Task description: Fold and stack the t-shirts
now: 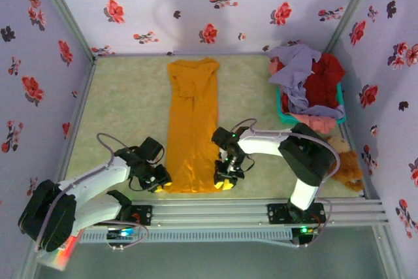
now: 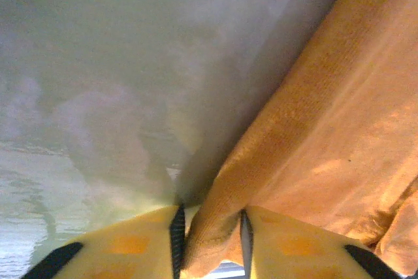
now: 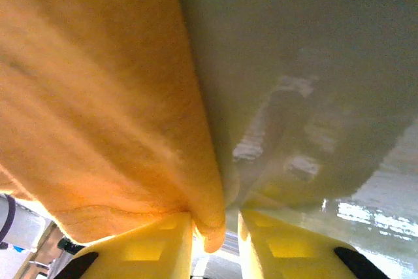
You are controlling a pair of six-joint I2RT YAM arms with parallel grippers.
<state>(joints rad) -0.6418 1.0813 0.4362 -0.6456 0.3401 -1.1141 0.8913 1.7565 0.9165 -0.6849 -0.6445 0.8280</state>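
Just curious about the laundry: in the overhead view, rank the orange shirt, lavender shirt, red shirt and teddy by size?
1. Orange shirt.
2. Lavender shirt, red shirt: crumpled together, partly hidden, so unranked.
3. Teddy, smallest.

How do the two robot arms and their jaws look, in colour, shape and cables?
Both the left arm and the right arm have white rounded links with black joint housings. A thin grey cable loops loose along each arm. The jaws are yellow blocks with black inner pads. A green light glows at the right base.
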